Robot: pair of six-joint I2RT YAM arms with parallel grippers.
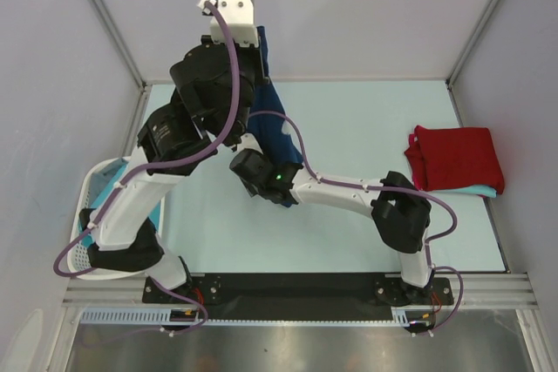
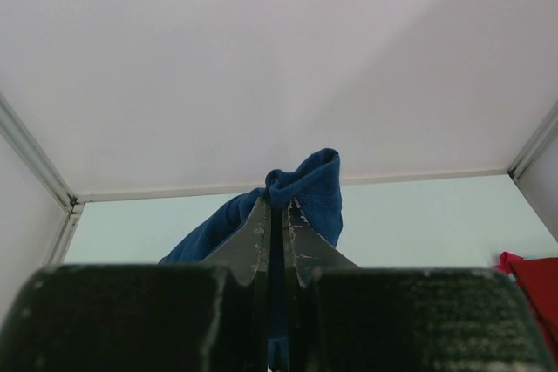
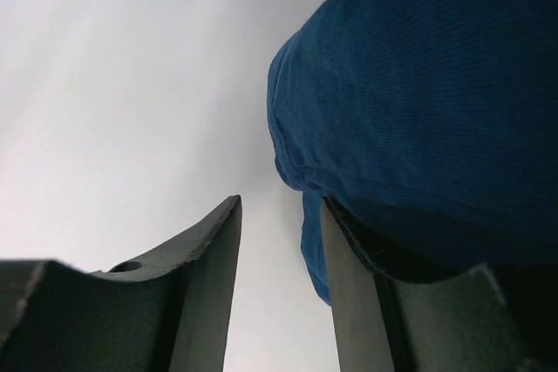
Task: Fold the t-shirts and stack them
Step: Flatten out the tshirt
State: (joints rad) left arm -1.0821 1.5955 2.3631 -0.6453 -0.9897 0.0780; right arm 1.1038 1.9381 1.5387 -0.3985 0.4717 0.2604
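My left gripper (image 1: 250, 38) is raised high over the far edge of the table and is shut on the navy blue t-shirt (image 1: 277, 119), which hangs down from it. In the left wrist view the fingertips (image 2: 261, 215) pinch a bunched fold of the shirt (image 2: 309, 189). My right gripper (image 1: 255, 166) is open just below the hanging shirt. In the right wrist view the blue cloth (image 3: 418, 111) hangs behind the right finger (image 3: 349, 294), and the gap between the jaws (image 3: 279, 206) holds nothing. A folded red t-shirt (image 1: 453, 156) lies on a turquoise one (image 1: 475, 191) at the right.
A white perforated basket (image 1: 87, 254) with turquoise cloth (image 1: 113, 182) in it stands at the left edge, partly under my left arm. Pale walls with metal corner posts (image 1: 105, 19) enclose the pale green table (image 1: 349, 119). The red shirt's edge shows in the left wrist view (image 2: 534, 280).
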